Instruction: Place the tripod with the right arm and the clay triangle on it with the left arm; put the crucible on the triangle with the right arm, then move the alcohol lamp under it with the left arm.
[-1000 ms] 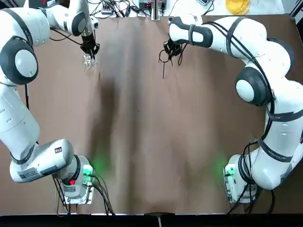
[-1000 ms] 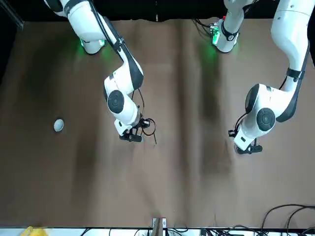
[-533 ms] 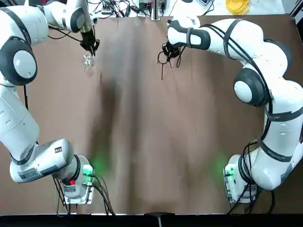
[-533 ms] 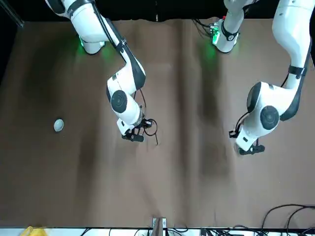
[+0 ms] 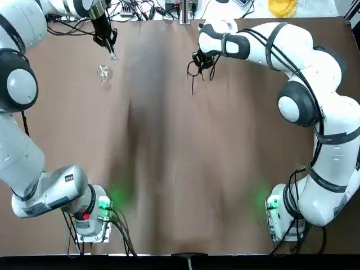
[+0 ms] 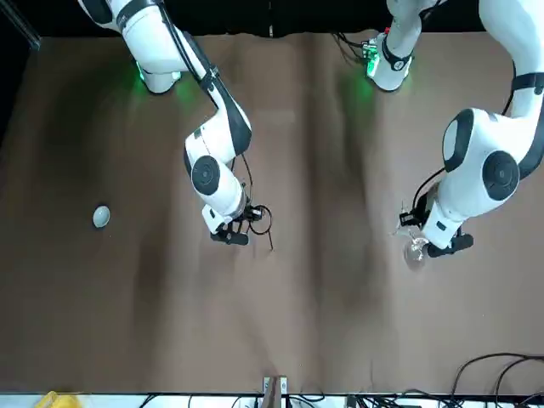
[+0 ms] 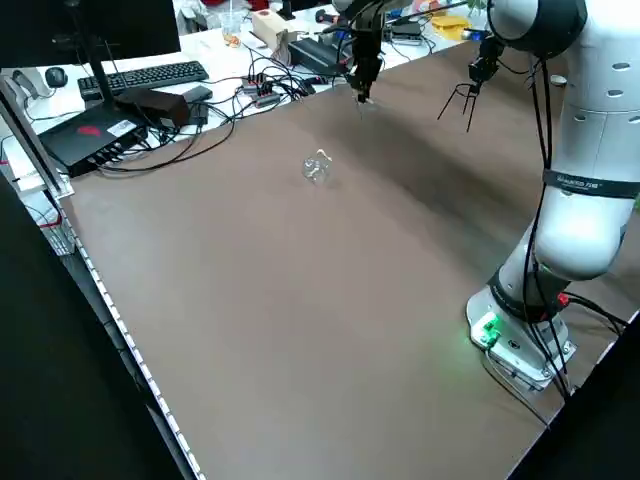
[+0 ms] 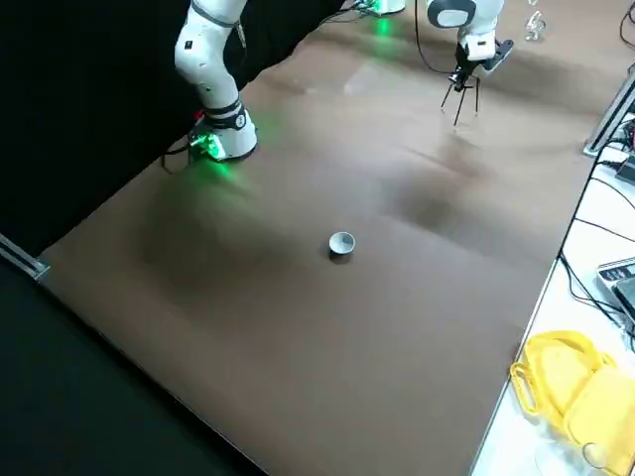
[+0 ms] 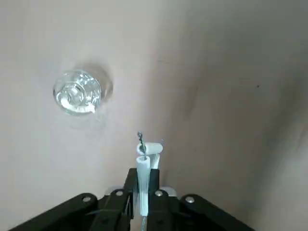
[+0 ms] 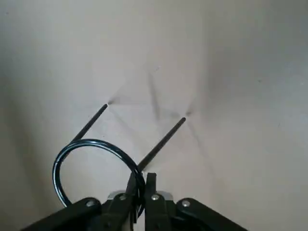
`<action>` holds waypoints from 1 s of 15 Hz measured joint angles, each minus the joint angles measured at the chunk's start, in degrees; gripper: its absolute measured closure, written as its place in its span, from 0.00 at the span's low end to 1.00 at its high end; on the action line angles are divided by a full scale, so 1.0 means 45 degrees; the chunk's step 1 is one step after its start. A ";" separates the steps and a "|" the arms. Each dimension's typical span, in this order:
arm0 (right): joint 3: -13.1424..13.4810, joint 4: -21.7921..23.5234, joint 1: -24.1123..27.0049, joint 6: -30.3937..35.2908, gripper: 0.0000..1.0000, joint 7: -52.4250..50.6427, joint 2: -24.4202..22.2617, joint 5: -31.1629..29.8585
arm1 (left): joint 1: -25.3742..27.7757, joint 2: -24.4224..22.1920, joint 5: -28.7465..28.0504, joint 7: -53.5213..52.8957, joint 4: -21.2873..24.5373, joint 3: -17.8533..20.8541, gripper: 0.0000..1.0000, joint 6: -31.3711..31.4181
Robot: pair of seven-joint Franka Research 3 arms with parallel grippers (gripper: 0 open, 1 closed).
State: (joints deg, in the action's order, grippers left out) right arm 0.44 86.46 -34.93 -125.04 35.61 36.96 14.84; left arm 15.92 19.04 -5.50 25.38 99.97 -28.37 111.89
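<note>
Since earlier, the left arm has shifted, uncovering the clear glass rounded lamp (image 5: 104,72) on the brown surface (image 5: 180,169); cables crowd the desk beyond; the left black claw (image 9: 141,185) clamps the white clay triangle (image 9: 144,180), the right black claw (image 10: 143,183) the black wire tripod (image 10: 96,142); the white round crucible (image 8: 341,243) stands on the surface; the triangle's far side is hard to make out.

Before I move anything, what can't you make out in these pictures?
- Clay triangle's full outline: left wrist view, seen nearly edge-on between the left gripper's fingers.
- Tripod's third leg: right wrist view, hidden or cut off by the right gripper and the bottom edge.
- Crucible's inner bottom: right side view, too small to tell.
</note>
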 joint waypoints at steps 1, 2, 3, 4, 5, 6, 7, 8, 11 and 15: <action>-0.0024 0.0000 -0.0015 0.0000 0.93 0.0000 0.0004 0.0002 | -0.0001 -0.0039 0.0051 0.0177 -0.0165 -0.0113 0.88 -0.0159; -0.0053 0.0000 -0.0036 0.0000 0.93 0.0004 0.0011 0.0004 | -0.0002 -0.0042 0.0070 0.0421 -0.0280 -0.0245 0.88 -0.0210; -0.0073 0.0001 -0.0062 0.0000 0.93 0.0018 0.0020 0.0006 | -0.0003 -0.0041 0.0122 0.0664 -0.0338 -0.0371 0.88 -0.0222; -0.0083 0.0000 -0.0087 0.0000 0.93 0.0024 0.0031 0.0008 | -0.0003 -0.0040 0.0273 0.0915 -0.0378 -0.0496 0.88 -0.0223; -0.0093 0.0000 -0.0108 0.0000 0.93 0.0028 0.0044 0.0010 | -0.0004 -0.0038 0.0481 0.1171 -0.0441 -0.0622 0.88 -0.0223; -0.0106 0.0000 -0.0123 0.0000 0.93 0.0030 0.0061 0.0013 | -0.0006 -0.0039 0.0661 0.1405 -0.0531 -0.0749 0.88 -0.0223; -0.0128 0.0000 -0.0139 0.0000 0.93 0.0034 0.0098 0.0017 | -0.0008 -0.0040 0.0945 0.1838 -0.0684 -0.1020 0.88 -0.0223; -0.0129 0.0000 -0.0140 -0.0002 0.92 0.0037 0.0112 0.0018 | -0.0021 -0.0040 0.1080 0.1994 -0.0718 -0.1129 0.88 -0.0224; -0.0127 -0.0031 -0.0139 -0.0006 0.85 0.0038 0.0116 0.0022 | -0.0184 0.0000 0.1575 0.2295 -0.0723 -0.1297 0.88 -0.0228; -0.0125 -0.0192 -0.0137 -0.0003 0.50 0.0044 0.0111 0.0024 | -0.0588 0.0123 0.2791 0.2433 -0.0726 -0.1338 0.88 -0.0219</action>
State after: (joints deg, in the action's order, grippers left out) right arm -0.12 85.60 -35.55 -125.05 35.81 37.46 14.95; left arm 13.27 19.59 7.06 36.33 96.70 -34.39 110.91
